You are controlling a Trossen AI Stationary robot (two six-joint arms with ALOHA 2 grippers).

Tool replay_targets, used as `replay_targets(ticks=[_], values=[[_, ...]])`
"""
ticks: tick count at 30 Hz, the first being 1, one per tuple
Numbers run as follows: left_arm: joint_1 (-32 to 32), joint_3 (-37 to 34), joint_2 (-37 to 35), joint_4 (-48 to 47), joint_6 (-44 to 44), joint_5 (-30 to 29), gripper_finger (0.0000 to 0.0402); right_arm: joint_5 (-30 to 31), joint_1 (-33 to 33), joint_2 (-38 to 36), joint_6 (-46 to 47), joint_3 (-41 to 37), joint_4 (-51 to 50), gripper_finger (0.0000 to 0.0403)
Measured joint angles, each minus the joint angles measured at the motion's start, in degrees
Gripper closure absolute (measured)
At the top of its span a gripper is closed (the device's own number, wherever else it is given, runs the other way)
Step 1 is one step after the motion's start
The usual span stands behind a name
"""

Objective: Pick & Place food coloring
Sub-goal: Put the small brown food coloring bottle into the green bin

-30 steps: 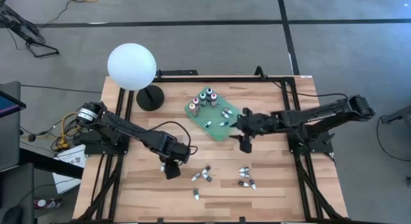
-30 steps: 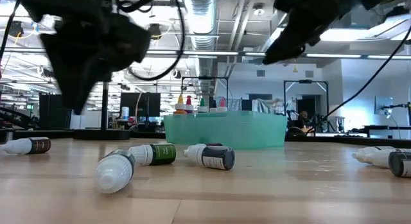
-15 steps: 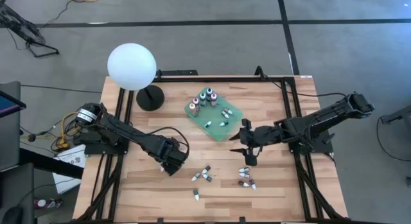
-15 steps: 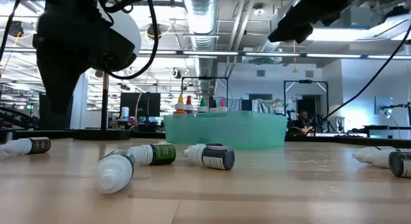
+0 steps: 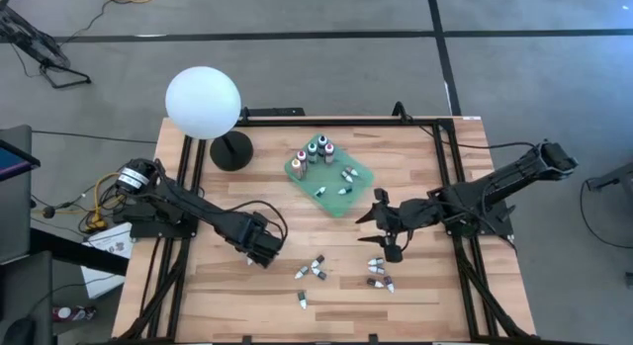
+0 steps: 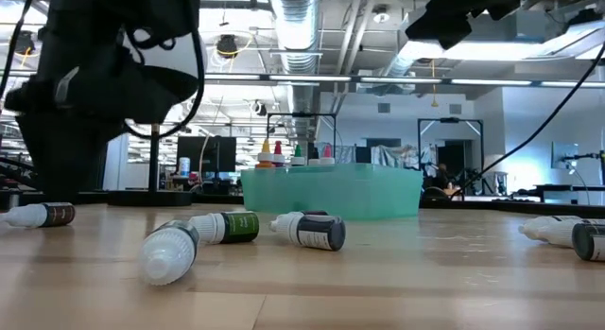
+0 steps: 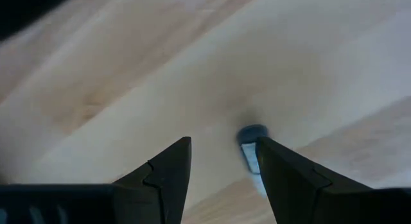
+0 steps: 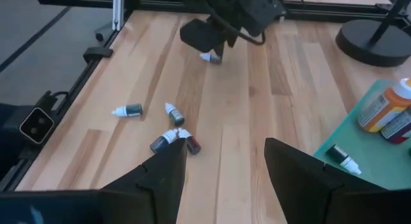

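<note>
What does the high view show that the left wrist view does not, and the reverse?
Only the high view: the white globe lamp, the green square tray of bottles, the right gripper and loose bottles on the wooden table. Only the left wrist view: the white-capped small bottle lying between open fingers. Both: the left gripper low over the table.

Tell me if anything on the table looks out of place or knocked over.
Several small bottles lie tipped on their sides, scattered over the bare wood instead of sitting in the green tray, where others stand upright. The left end effector is open, low around one stray bottle. Nothing looks spilled or broken.
</note>
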Motion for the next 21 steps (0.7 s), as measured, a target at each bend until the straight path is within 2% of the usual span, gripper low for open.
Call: replay_targets(ticks=[3, 14, 21], values=[[-0.1, -1.0, 0.1, 3.6, 0.0, 0.7, 0.0229, 0.0, -0.1, -0.1, 0.0, 0.0, -0.2, 0.0198], [-0.1, -1.0, 0.0, 4.6, 1.9, 1.4, 0.0229, 0.0, -0.1, -0.1, 0.0, 0.0, 0.0, 0.0198], [-0.1, -1.0, 0.0, 5.9, 8.2, 4.9, 0.0229, 0.0, -0.1, -0.1, 0.1, 0.0, -0.2, 0.0198]])
